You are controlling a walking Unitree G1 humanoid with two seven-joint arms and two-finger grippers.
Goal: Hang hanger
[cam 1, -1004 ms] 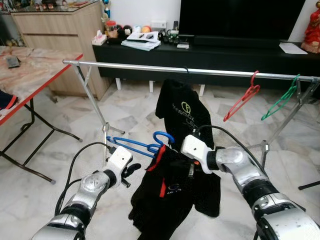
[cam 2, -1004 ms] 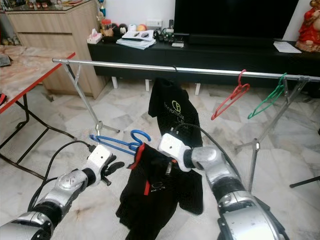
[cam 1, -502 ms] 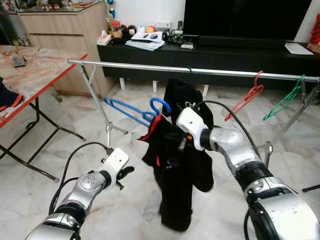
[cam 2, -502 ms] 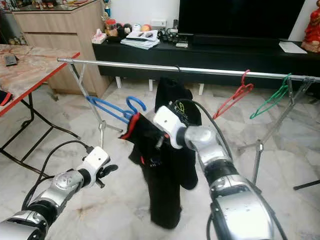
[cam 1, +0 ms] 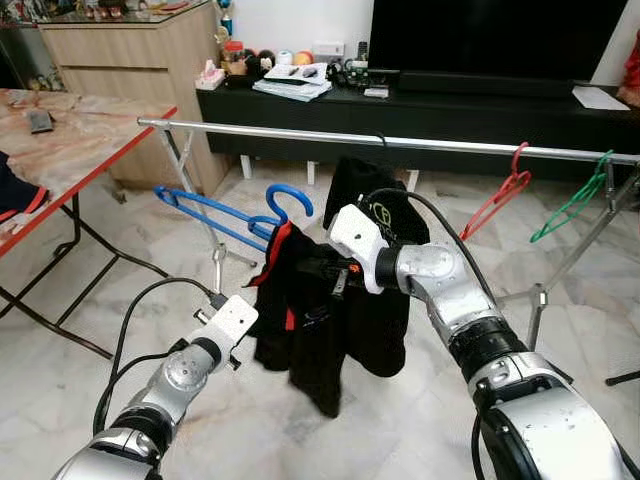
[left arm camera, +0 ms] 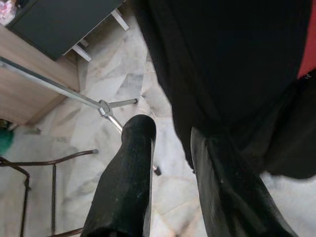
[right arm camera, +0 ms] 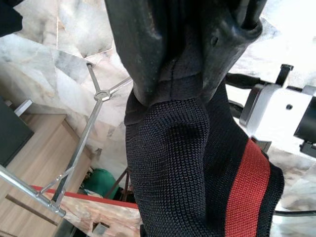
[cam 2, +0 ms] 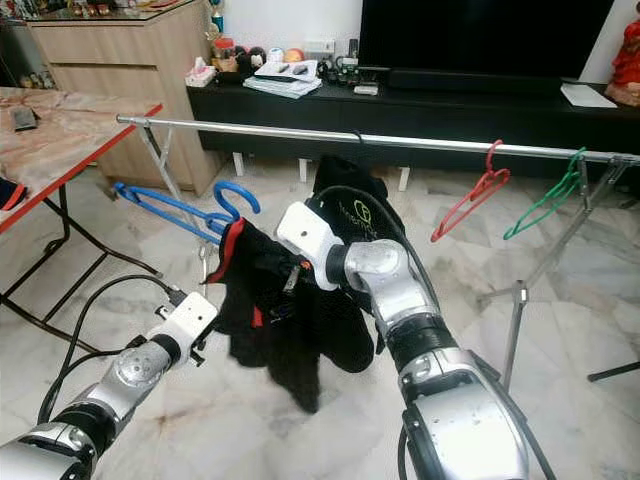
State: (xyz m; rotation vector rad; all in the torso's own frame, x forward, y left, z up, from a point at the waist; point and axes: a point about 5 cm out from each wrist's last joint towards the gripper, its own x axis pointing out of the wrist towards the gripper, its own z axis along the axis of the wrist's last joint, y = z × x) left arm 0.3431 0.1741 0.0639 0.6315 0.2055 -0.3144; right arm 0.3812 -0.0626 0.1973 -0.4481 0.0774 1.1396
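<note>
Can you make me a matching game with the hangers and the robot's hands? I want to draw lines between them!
Things:
1. blue hanger
2. red hanger
3. green hanger
4. left gripper

States:
A. hangs on the rail, nearest its right end
B. open, holding nothing, low beside the black cloth
C. carries a black shirt with red trim, held up by the right gripper
D. hangs bare on the rail, between the hung black shirt and the green one

Pairs: 1-C, 2-D, 3-A, 4-B
</note>
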